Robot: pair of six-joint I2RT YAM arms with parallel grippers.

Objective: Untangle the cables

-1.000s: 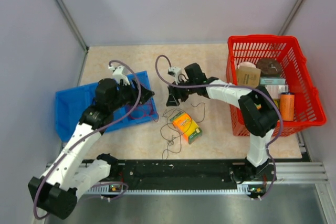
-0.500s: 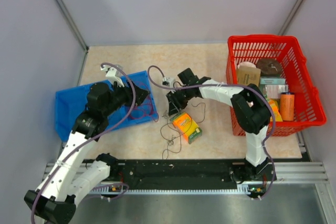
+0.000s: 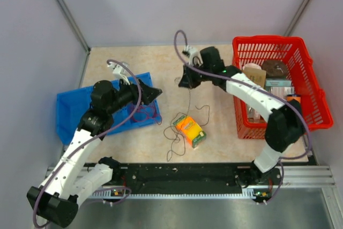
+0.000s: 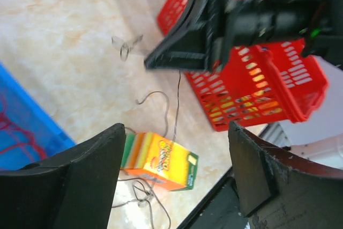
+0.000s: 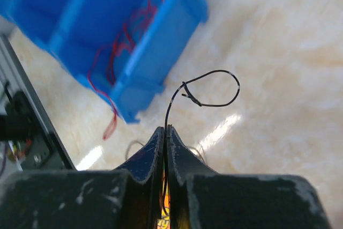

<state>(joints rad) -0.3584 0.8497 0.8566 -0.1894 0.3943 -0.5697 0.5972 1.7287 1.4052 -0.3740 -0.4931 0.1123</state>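
Observation:
A thin black cable [image 3: 188, 99] runs from loose loops on the table [image 3: 172, 139] up into my right gripper [image 3: 185, 80], which is shut on it above the table's middle. In the right wrist view the cable's looped end [image 5: 214, 87] sticks out past the closed right gripper [image 5: 165, 128]. A dark red cable [image 3: 142, 113] lies in the blue bin [image 3: 72, 108] and also shows as red cable [image 5: 128, 41]. My left gripper [image 3: 155, 93] hovers open and empty at the bin's right edge. In its own view the left gripper [image 4: 177, 132] frames the black cable [image 4: 177, 105].
An orange and yellow box [image 3: 190, 130] lies on the cable's loops, also seen as the box [image 4: 161, 159]. A red basket [image 3: 313, 87] with several items stands at the right. The blue bin [image 5: 107, 20] sits left of the strand.
My right gripper closed on the black cable and rose toward the back right, pulling a strand up taut. My left gripper opened wider and rose slightly.

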